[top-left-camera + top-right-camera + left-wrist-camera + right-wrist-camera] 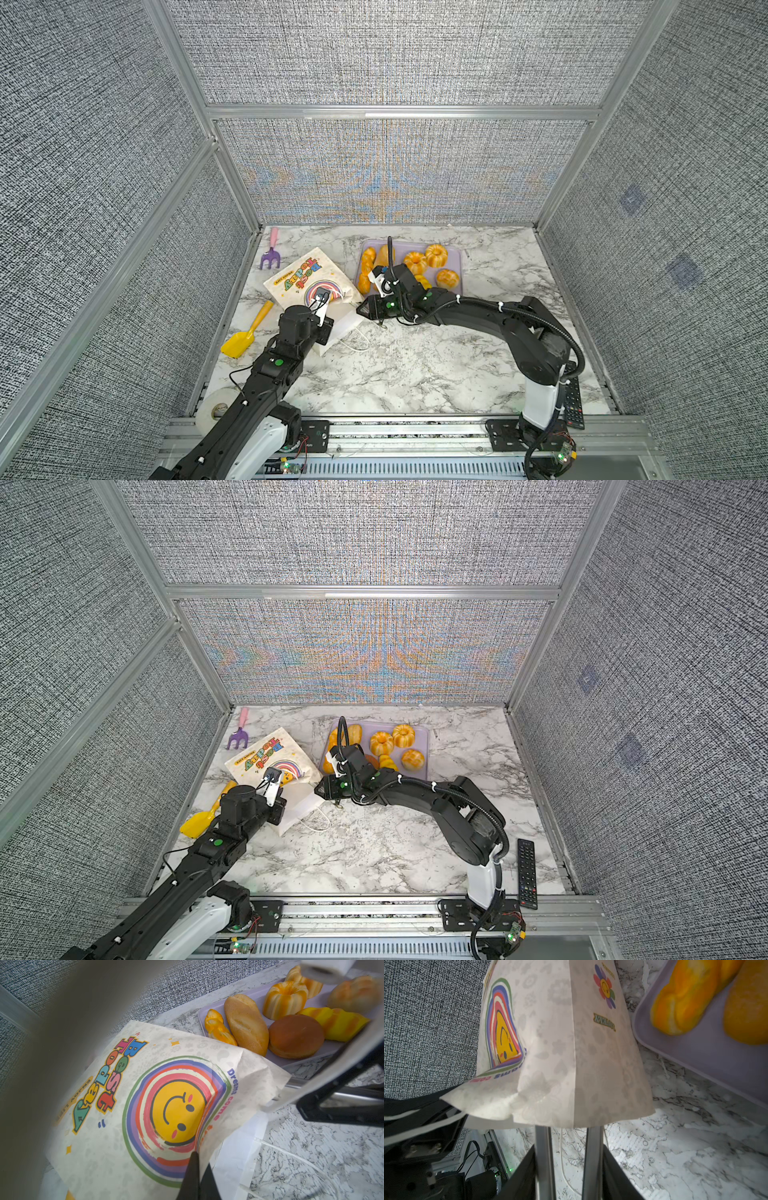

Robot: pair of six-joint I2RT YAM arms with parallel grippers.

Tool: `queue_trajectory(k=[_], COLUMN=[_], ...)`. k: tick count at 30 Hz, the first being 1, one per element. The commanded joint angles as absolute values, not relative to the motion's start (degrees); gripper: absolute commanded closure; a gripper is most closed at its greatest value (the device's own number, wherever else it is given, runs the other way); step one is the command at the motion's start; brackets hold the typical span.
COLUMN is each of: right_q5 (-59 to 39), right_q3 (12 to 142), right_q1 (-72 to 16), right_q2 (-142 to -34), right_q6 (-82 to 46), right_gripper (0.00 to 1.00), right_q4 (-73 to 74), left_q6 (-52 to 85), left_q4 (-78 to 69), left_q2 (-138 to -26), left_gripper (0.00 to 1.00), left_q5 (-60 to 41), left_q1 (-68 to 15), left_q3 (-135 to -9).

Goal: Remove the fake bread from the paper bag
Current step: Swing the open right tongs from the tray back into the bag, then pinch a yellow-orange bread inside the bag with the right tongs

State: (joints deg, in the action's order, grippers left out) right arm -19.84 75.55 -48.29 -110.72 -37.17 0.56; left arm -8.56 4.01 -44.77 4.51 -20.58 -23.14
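The paper bag point(305, 276) lies on the table point(415, 365), its mouth rim clamped by the jaws of the left gripper point(196, 1159); the jaws of the right gripper point(568, 1132) stand apart at that rim. The bread point(415, 262) lies on the tray point(405, 248) beside the bag; the table's near middle is open.

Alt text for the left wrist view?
A cream paper bag with a rainbow smiley print fills the frame, its edge pinched in the shut left tool. Beyond it, a lilac tray holds toy breads on a marble table.
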Motion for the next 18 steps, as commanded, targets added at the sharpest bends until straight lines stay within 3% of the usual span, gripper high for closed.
queue_trajectory(k=[1,18], right_q5=[-20.9,-26.2], right_q3=[77.3,84.2], right_q1=[-48.1,-47.5], right_q2=[-112.1,-120.5], right_q6=[-35.7,-35.6], right_gripper=[0.55,0.57], right_q4=[0.6,-1.0], left_q6=[-8.3,-8.4], left_q4=[3.5,2.9], left_q2=[-44.8,-46.1], left_gripper=[1.00,1.00], left_q5=[3.9,3.0], left_q1=[-20.6,-20.5], left_q3=[-23.5,-23.6])
